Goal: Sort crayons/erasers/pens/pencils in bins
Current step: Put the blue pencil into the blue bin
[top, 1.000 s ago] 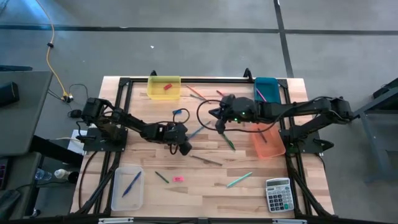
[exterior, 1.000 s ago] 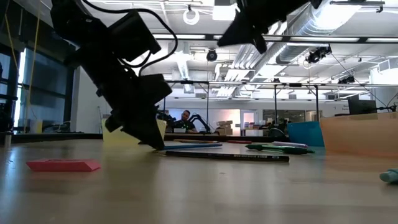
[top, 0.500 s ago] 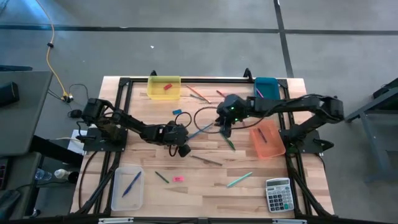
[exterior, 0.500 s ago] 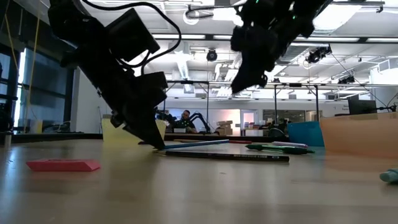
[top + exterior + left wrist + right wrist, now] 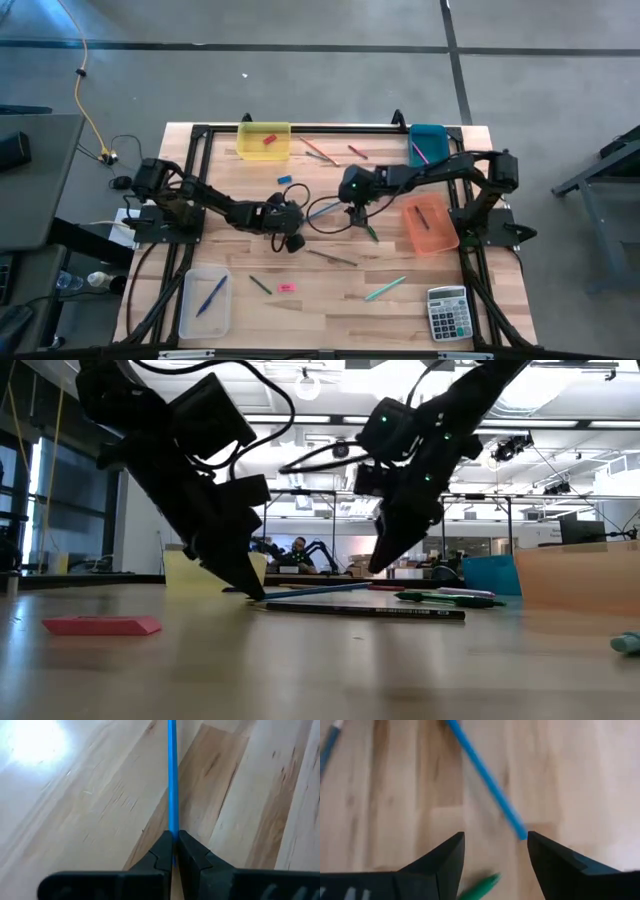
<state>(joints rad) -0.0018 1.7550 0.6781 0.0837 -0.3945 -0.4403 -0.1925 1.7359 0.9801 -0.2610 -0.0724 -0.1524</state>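
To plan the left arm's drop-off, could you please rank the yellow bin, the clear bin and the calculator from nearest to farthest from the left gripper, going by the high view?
From the left gripper, mid-table, jaws shut on the blue stick:
1. Yellow bin, at the far edge.
2. Clear bin, near-left corner; noticeably farther than the yellow bin.
3. Calculator, near-right corner, clearly farthest.

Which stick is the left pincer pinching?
Find the wooden table, then its middle, where both arms meet. The left pincer is shut on one end of a thin blue stick. A green marker lies nearby, but only the blue stick is held.
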